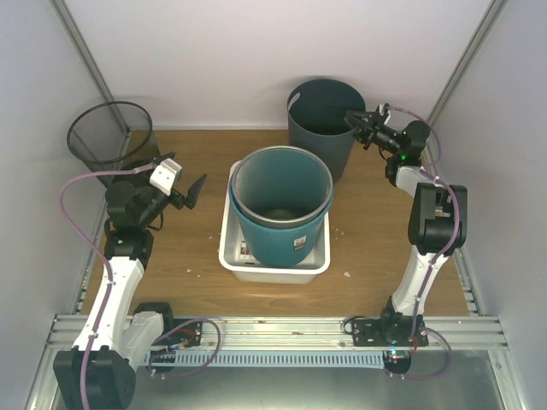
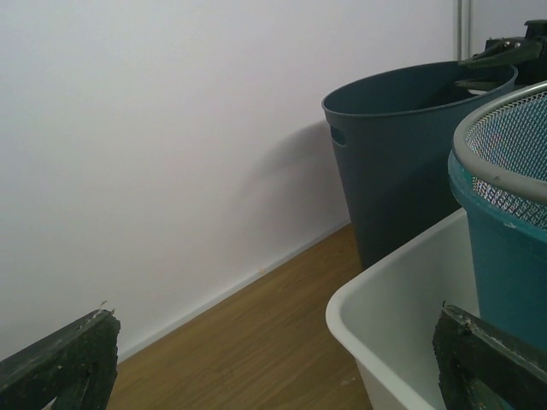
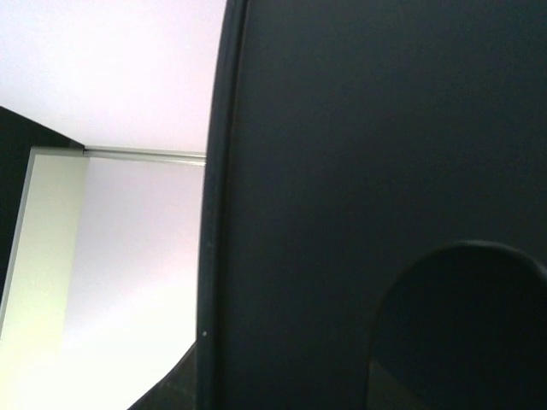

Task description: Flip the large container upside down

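1. Pressed close to the right wrist lens, the dark wall of the large container (image 3: 359, 171) fills the view. The right gripper (image 1: 358, 125) is pinched narrow on its rim at 1 o'clock, seemingly a hold for tipping it over.
2. The left gripper (image 1: 185, 184) hangs wide and empty at 9 o'clock, probably ready to assist.
3. At centre, a teal bin (image 1: 282, 226) stands in a white tub (image 1: 273, 272); a wire basket (image 1: 107, 137) sits at 10 o'clock.
4. The wooden table (image 1: 367, 248) is enclosed by plain white walls (image 1: 214, 51).

No readable text, bin label (image 1: 300, 243) (blurred)
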Robot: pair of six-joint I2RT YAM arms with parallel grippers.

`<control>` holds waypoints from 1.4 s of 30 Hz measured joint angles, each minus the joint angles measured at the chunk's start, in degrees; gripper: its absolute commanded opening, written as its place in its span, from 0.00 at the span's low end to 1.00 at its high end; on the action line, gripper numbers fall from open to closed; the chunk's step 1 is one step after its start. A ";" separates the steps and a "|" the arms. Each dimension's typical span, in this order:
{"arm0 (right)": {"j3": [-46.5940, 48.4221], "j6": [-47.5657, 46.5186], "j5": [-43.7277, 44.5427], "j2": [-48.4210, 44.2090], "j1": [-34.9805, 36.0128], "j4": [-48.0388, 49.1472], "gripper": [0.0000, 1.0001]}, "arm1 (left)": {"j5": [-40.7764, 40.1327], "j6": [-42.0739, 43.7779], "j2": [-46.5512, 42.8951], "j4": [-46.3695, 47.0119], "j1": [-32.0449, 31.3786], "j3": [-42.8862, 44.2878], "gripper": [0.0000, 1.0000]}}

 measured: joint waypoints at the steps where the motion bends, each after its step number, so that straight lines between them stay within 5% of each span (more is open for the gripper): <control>1: -0.13 0.22 0.02 0.00 0.00 0.39 0.10 | 0.00 0.09 -0.02 0.02 0.00 -0.09 0.99; 10: 1.31 -2.51 -1.97 -0.07 0.09 -0.39 0.02 | 0.00 0.11 -0.26 0.00 0.00 -0.44 0.99; 22: 13.62 -36.17 -1.66 -4.87 0.15 -36.37 0.00 | 0.00 0.11 -0.59 0.00 0.00 -0.55 0.99; 42: 20.15 -70.20 9.11 -10.01 0.33 -71.71 0.01 | 0.24 -0.48 -0.59 0.11 0.00 -1.18 0.99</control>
